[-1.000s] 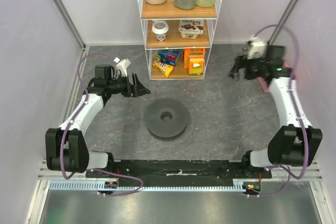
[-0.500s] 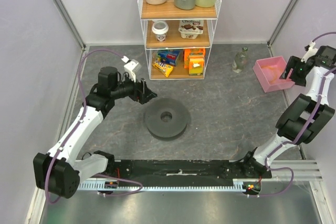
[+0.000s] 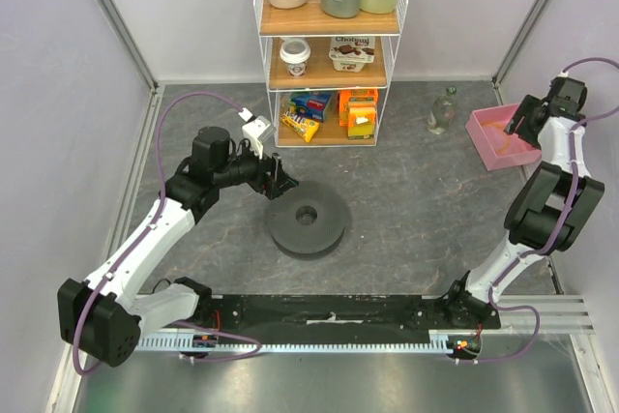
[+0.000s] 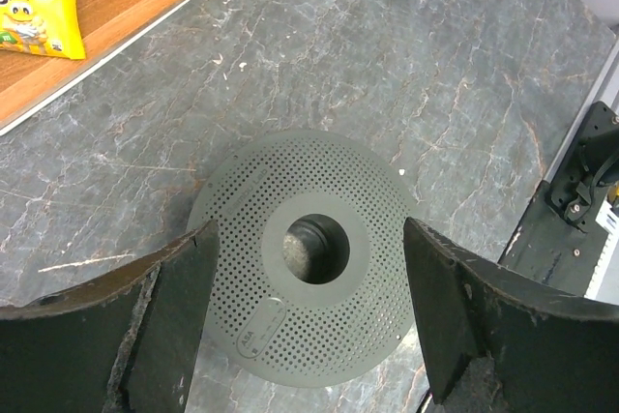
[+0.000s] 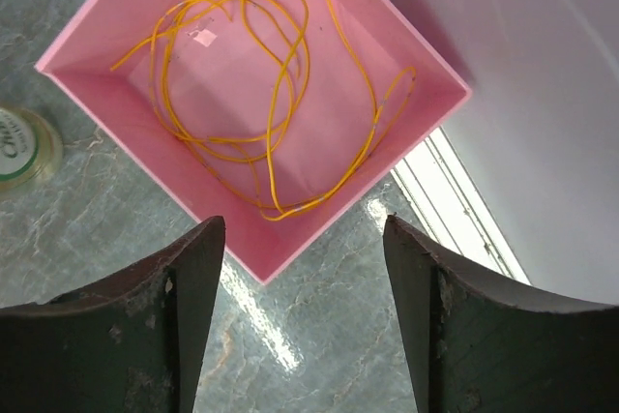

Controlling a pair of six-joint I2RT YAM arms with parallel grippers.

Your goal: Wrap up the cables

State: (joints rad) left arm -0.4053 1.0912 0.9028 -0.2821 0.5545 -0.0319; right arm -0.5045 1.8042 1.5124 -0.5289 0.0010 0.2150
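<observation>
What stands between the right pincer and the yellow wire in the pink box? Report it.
Nothing visible. The right pincer hangs open above the pink box, and the yellow wire lies loose and uncovered inside it, ringed only by the box's walls.

"Chobani" on yogurt tub (image 3: 350,53), 2nd shelf (image 3: 319,75); rest unreadable.

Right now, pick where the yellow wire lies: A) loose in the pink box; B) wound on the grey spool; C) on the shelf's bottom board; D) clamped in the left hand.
A: the right wrist view shows the yellow wire looped loosely on the floor of the pink box, the open right hand above it.
</observation>
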